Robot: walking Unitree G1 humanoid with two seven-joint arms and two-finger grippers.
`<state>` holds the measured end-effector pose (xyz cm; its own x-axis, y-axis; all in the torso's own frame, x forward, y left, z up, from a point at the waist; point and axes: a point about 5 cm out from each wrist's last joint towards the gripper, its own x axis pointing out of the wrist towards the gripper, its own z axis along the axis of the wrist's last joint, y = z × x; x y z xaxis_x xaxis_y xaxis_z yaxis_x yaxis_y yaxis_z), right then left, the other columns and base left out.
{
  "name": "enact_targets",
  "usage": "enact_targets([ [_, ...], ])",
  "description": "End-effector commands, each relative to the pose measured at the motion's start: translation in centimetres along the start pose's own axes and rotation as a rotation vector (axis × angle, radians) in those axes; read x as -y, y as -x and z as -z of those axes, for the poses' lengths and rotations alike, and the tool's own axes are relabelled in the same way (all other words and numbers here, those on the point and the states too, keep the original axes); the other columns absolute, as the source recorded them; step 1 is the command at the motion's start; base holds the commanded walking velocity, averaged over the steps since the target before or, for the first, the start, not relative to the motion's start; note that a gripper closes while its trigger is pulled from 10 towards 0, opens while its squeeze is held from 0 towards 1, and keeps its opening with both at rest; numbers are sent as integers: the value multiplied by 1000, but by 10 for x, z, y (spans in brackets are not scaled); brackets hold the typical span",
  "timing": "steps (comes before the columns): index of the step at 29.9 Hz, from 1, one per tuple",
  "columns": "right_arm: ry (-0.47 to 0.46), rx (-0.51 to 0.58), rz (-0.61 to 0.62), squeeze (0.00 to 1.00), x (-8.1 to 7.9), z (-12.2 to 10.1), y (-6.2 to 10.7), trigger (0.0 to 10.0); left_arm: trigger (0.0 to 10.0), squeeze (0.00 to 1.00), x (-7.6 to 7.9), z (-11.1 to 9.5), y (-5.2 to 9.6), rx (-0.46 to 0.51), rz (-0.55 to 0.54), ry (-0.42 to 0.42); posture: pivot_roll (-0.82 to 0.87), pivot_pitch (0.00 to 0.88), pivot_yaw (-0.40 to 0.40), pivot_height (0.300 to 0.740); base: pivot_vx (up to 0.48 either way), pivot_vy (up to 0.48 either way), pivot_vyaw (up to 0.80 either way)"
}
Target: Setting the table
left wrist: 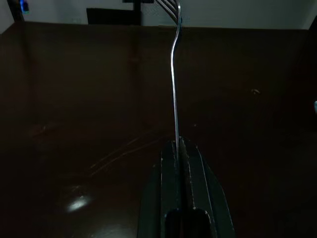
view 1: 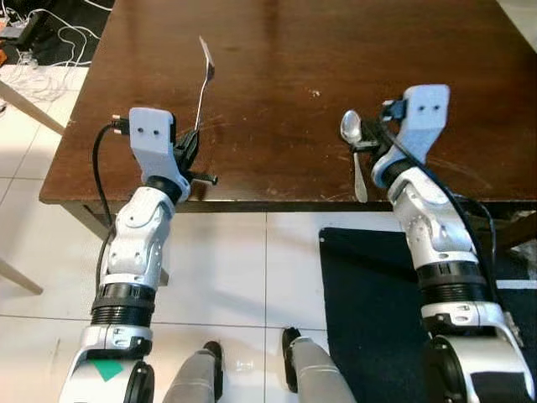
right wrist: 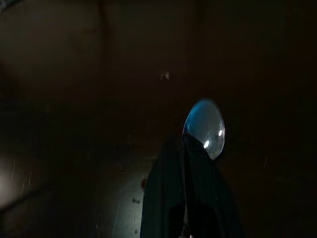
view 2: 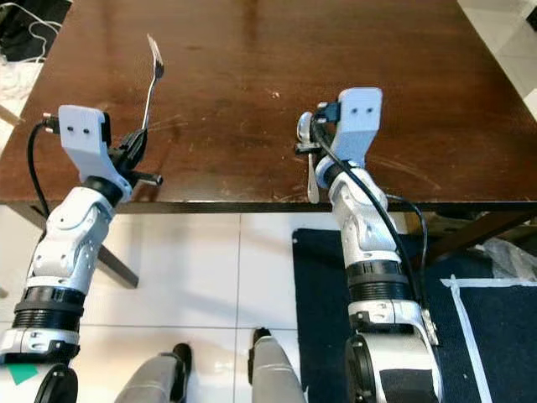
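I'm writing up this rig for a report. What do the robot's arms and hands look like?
Both arms are silver with black ring joints. Each wrist carries a pale grey block. A black cable runs along each arm. The left hand and the right hand each have two long black fingers. A green mark sits low on the left arm.

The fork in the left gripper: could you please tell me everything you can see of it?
The fork is a slim, shiny piece that looks like metal, with a thin handle curving up to the tines. The left gripper is shut on the handle's lower end, so the fork juts forward and up over the near left part of the dark wooden table. Only the black fingers touch it; it is clear of the tabletop.
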<state>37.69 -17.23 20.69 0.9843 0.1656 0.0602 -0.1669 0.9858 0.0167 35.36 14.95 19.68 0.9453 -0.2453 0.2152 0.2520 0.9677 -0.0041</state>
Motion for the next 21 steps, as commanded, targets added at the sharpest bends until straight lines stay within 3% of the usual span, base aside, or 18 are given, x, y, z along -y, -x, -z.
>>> enact_targets([
  [1, 1, -28, 1, 0, 2, 4, -1, 10000, 0, 0, -1, 8, 5, -32, -11, -8, -7, 177, 9, 740, 0, 0, 0],
  [14, -60, -159, -23, 0, -1, 33, -14, 10000, 0, 0, 10, 11, 13, -48, 16, -33, 1, 202, -3, 740, 0, 0, 0],
  [15, -60, -164, -24, 235, 0, 34, -15, 10000, 0, 0, 11, 11, 14, -49, 18, -34, 2, 204, -6, 740, 0, 0, 0],
  [17, -60, -169, -23, 1000, 1, 33, -16, 10000, 0, 0, 11, 10, 15, -50, 20, -35, 0, 206, -10, 740, 0, 0, 0],
  [21, -64, -169, -22, 1000, 3, 32, -17, 10000, 0, 0, 12, 10, 15, -50, 21, -37, -1, 210, -15, 740, 0, 0, 0],
])
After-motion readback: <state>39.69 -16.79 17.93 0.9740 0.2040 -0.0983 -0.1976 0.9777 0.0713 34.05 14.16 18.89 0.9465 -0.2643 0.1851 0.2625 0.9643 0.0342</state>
